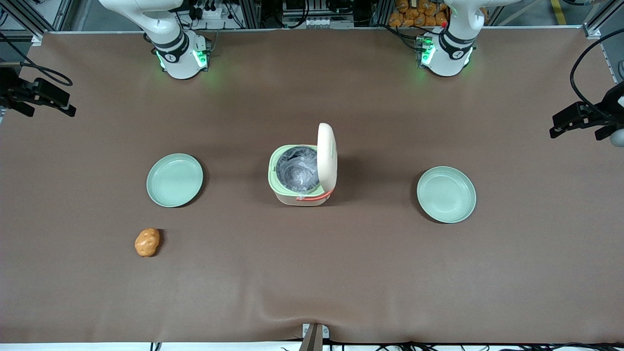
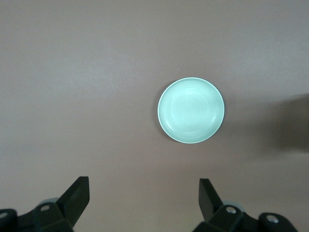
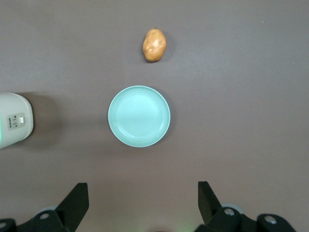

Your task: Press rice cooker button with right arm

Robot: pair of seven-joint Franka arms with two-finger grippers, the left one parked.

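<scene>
The cream rice cooker (image 1: 298,187) stands mid-table with its lid (image 1: 327,156) raised upright, showing the silvery pot and pale green rim. I cannot make out the button on the lid. In the right wrist view only the cooker's cream wall (image 3: 14,121), facing the working arm's end, shows, with a small pale marked panel (image 3: 16,121). The right arm's base (image 1: 178,53) shows in the front view, and its gripper is at the left edge of that frame. In the right wrist view the gripper (image 3: 143,205) is open and empty, high above the table, nowhere near the cooker.
A pale green plate (image 1: 174,180) lies beside the cooker toward the working arm's end and also shows in the right wrist view (image 3: 139,116). A potato (image 1: 146,242) lies nearer the front camera than it. Another green plate (image 1: 446,194) lies toward the parked arm's end.
</scene>
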